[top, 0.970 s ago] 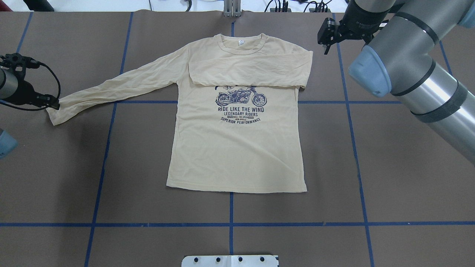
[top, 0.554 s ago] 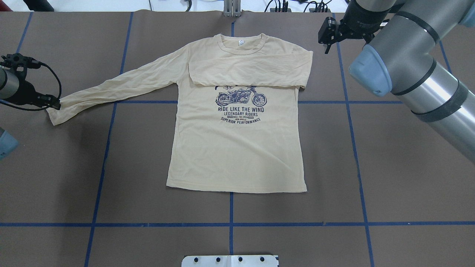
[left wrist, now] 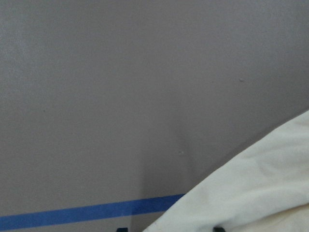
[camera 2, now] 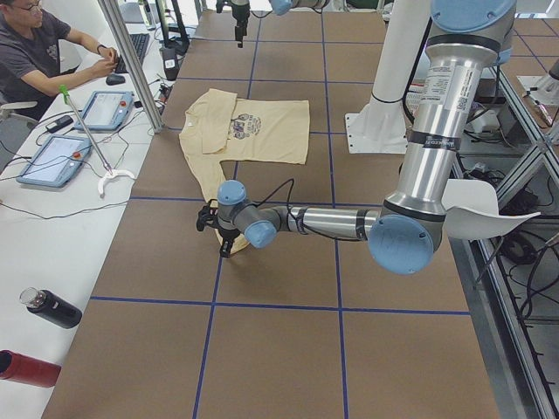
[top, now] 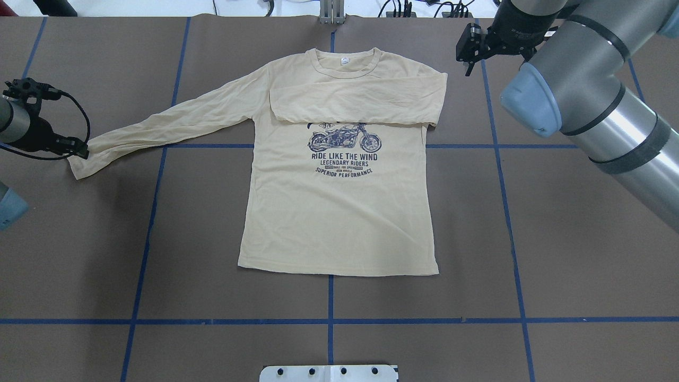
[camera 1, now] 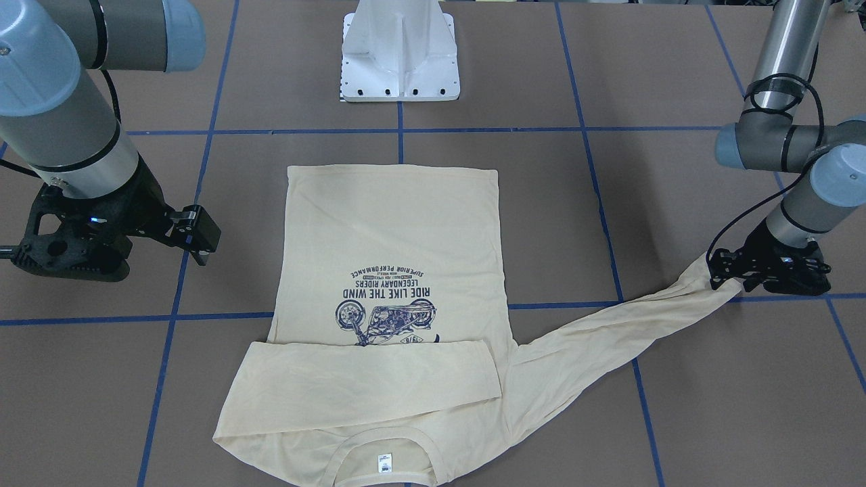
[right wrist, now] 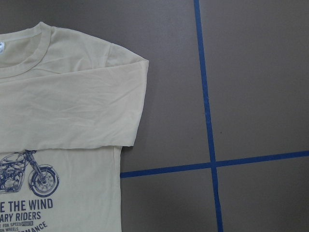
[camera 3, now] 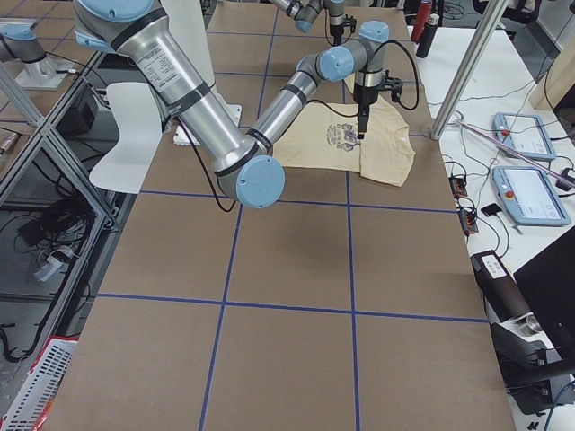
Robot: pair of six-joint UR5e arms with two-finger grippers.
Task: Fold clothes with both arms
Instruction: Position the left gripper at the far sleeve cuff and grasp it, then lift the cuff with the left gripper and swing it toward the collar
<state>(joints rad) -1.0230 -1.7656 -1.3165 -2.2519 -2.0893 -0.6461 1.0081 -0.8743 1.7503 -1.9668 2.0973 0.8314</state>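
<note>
The cream-yellow T-shirt (top: 339, 212) lies flat and print up on the brown table, neck label (top: 345, 60) at the far end. One sleeve (top: 355, 101) is folded across the chest. The other sleeve (top: 175, 122) stretches out to the left. My left gripper (top: 80, 152) is closing on that sleeve near its cuff, as the front-facing view (camera 1: 722, 274) shows. The left wrist view shows only fabric (left wrist: 251, 193) and table. My right gripper (top: 467, 61) looks open and empty, hanging just right of the folded shoulder, also in the front-facing view (camera 1: 196, 233).
The white pedestal base (camera 1: 400, 54) stands at the robot's side of the table. Blue tape lines (top: 329, 320) cross the brown surface. A metal post (top: 333, 10) stands at the far edge. An operator (camera 2: 44, 52), tablets and bottles (camera 2: 52, 307) are on the side desk.
My left gripper has shifted slightly toward the shirt with the sleeve end in it. My right gripper has stayed still.
</note>
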